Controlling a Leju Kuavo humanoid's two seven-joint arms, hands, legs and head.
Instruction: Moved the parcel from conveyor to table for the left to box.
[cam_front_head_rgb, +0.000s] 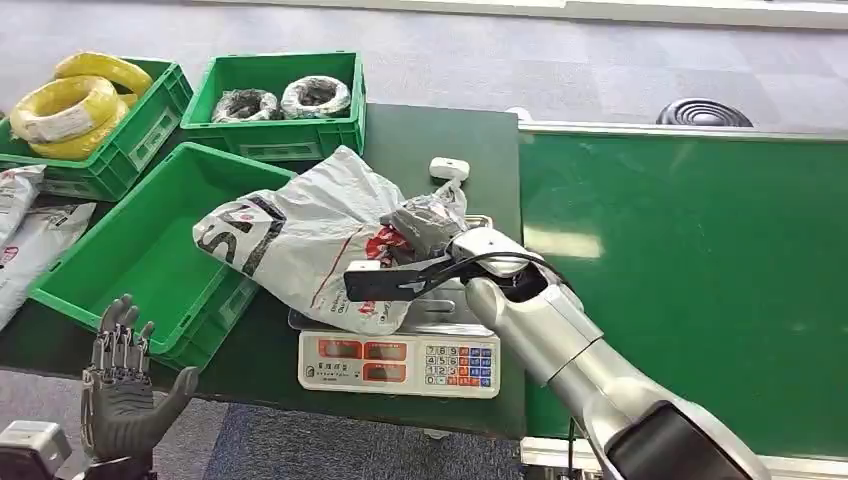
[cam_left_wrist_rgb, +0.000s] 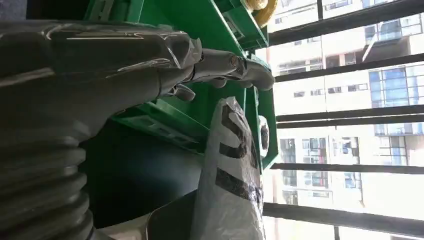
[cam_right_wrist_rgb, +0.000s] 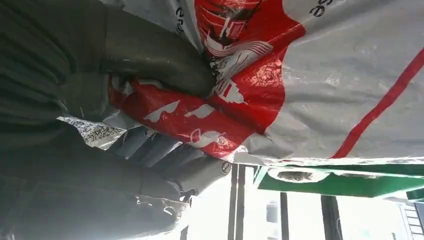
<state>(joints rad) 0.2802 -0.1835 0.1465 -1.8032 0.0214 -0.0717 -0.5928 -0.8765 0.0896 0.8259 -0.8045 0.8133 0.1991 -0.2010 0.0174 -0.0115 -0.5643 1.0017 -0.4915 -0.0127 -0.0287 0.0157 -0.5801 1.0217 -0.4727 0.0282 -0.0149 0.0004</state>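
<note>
Right hand (cam_front_head_rgb: 432, 228) grips parcel (cam_front_head_rgb: 300, 235) over scale (cam_front_head_rgb: 400, 362), left hand (cam_front_head_rgb: 122, 388) empty.

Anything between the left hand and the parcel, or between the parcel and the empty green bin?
Nothing visible in either gap. The parcel, gripped by the right hand, lies over the scale with one end already overhanging the empty green bin. The left hand waits open above the table's near edge.

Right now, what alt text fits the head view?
The right robot hand grips a white parcel lying on a scale beside an empty green bin. The left robot hand is held open above the table's near edge.
</note>
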